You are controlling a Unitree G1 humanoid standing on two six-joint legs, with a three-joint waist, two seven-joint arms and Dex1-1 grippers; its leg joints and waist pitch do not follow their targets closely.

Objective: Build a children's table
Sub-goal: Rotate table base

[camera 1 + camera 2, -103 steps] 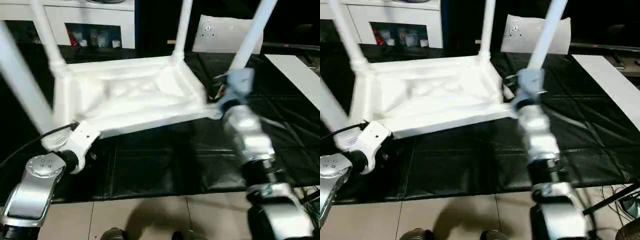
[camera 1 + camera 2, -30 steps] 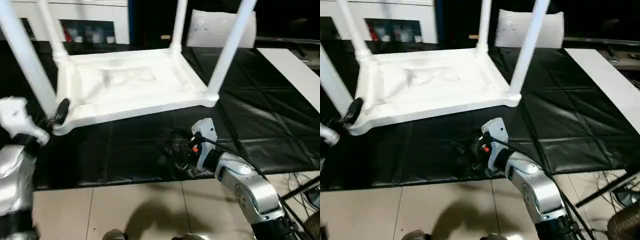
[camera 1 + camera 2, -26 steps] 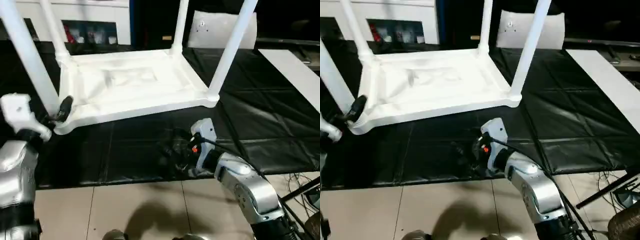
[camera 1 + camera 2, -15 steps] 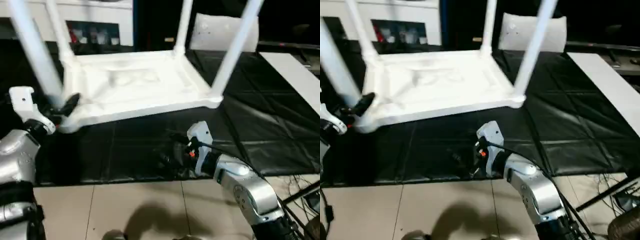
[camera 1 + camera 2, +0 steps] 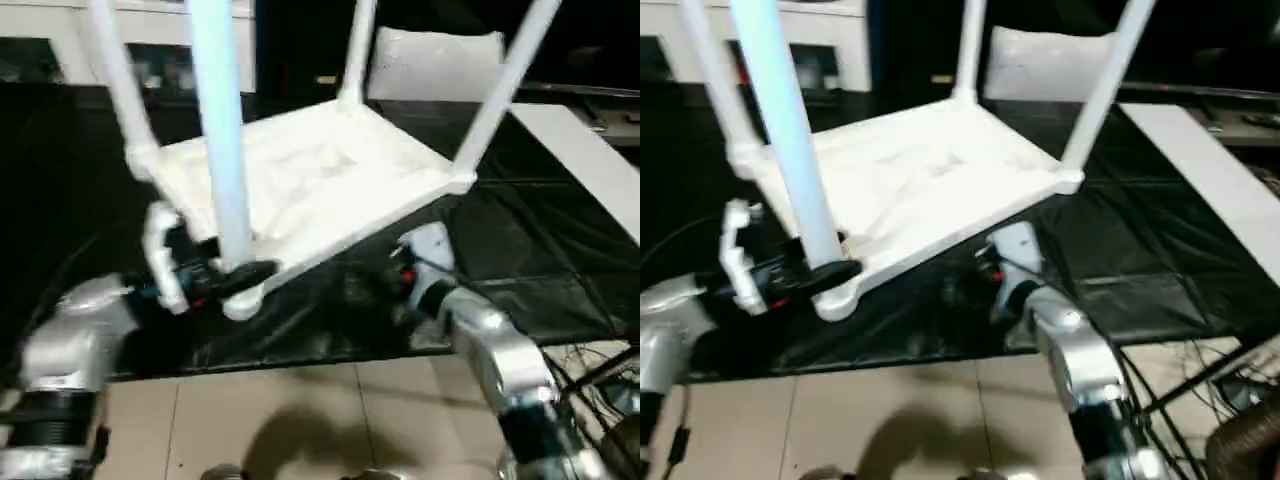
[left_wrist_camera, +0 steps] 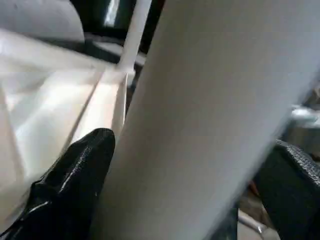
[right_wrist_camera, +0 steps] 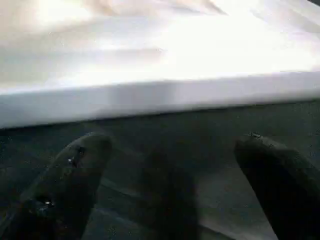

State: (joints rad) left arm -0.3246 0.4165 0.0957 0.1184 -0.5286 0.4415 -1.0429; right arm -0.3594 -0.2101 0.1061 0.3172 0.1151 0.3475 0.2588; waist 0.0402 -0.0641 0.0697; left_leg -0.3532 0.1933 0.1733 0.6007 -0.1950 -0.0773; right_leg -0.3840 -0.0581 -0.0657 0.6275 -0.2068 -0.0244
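The children's table lies upside down on a black mat (image 5: 540, 250), its ribbed tabletop (image 5: 320, 180) turned at an angle and all of its white legs standing up. My left gripper (image 5: 235, 272) is open and straddles the near-left leg (image 5: 222, 150) just above its corner socket. In the left wrist view that leg (image 6: 200, 125) fills the gap between my black fingers (image 6: 75, 175). My right gripper (image 7: 175, 150) is open, low over the mat, facing the tabletop's near edge (image 7: 160, 95) and holding nothing. The right arm's white wrist (image 5: 425, 250) shows beside that edge.
A flat white board (image 5: 590, 150) lies on the mat at the right. A white cabinet (image 5: 150, 30) and a pale sheet (image 5: 435, 60) stand behind. The mat ends at beige floor tiles (image 5: 300, 420) close to me. Cables (image 5: 600, 370) trail at the lower right.
The left gripper has come around the near-left leg. The tabletop has swung, its near-left corner now closer to me and further right. The right gripper has moved down to the near edge.
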